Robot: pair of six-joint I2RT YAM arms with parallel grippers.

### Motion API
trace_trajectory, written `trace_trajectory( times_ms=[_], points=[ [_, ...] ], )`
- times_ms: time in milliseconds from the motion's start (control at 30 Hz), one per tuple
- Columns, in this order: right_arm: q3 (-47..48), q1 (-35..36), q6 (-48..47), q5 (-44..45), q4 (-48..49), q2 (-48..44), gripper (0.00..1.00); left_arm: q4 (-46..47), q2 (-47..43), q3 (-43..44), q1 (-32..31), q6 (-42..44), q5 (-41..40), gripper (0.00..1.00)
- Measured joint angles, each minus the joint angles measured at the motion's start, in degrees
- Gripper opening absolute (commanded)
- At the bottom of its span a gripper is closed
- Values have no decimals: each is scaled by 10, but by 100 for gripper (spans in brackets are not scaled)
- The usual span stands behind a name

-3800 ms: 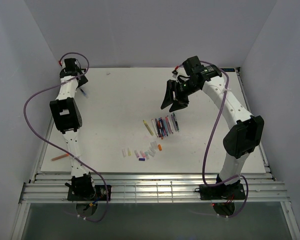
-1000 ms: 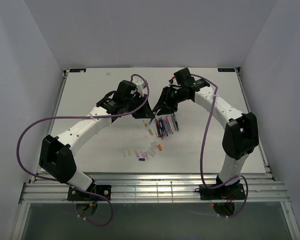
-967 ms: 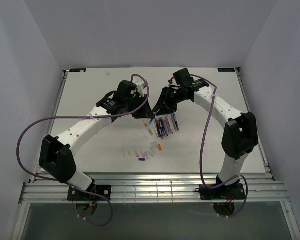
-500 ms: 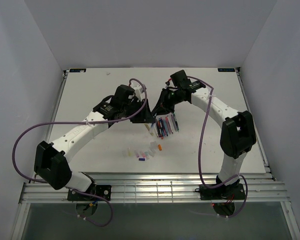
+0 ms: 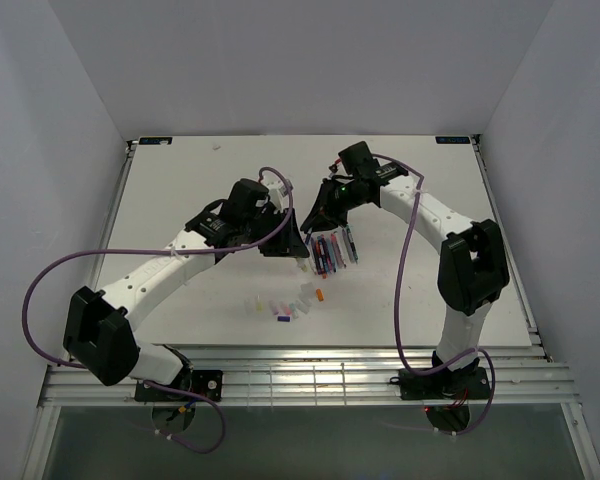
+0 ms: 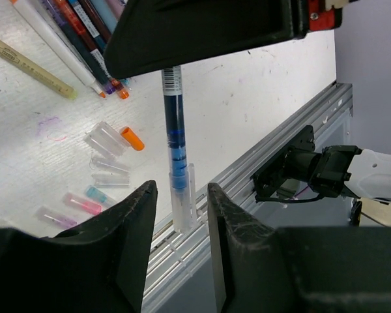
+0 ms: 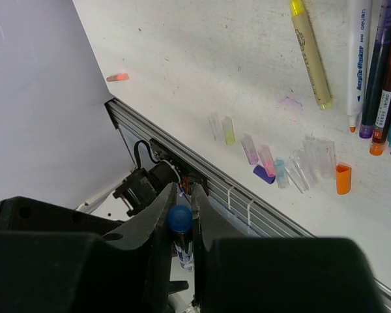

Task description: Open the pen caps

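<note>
A blue pen (image 6: 174,130) hangs upright in my right gripper (image 7: 182,195), which is shut on its upper barrel; the pen's blue end (image 7: 180,218) shows between the jaws. The pen's clear cap (image 6: 184,205) is on the lower end. My left gripper (image 6: 180,195) is open, one finger on each side of that cap with a gap to both. From above, the left gripper (image 5: 298,243) and right gripper (image 5: 320,212) meet over the pens (image 5: 330,250). Loose pen caps (image 5: 285,303) lie in a row in front of them, among them an orange cap (image 6: 133,138).
A yellow marker (image 7: 311,55) lies left of the row of pens (image 7: 378,78). The metal rail (image 5: 300,360) runs along the table's near edge. A small orange thing (image 7: 118,77) lies far off near the left edge. Purple cables loop off both arms.
The left arm swung in from the far left to the pens. In the last second the left gripper opened and slid nearer the row; the right gripper shut on the blue pen.
</note>
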Motion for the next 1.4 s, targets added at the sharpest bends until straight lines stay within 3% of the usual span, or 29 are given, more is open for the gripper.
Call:
trace_trajectory(
  times_ms=[333, 500, 733, 867, 1033, 1233, 1400],
  points=[
    [3, 0, 1, -13, 13, 11, 8, 4, 18, 0, -3, 1, 19, 30],
    [14, -1, -1, -14, 10, 22, 8, 7, 23, 0, -1, -4, 14, 0],
    [55, -7, -10, -6, -14, 52, 8, 31, 25, -14, 1, -5, -1, 0],
    [123, -21, -11, 1, -57, 104, 8, 72, 22, -35, -6, -4, -34, 0],
    [227, -82, 20, 27, -26, 178, 8, 6, 2, -86, -89, -2, -53, 0],
    [224, -121, 22, 37, -10, 183, 8, -44, -52, -135, -102, -19, -101, 0],
    [201, -107, -77, 82, -67, 182, 8, -73, -73, -136, -68, -41, -157, 0]
  ],
)
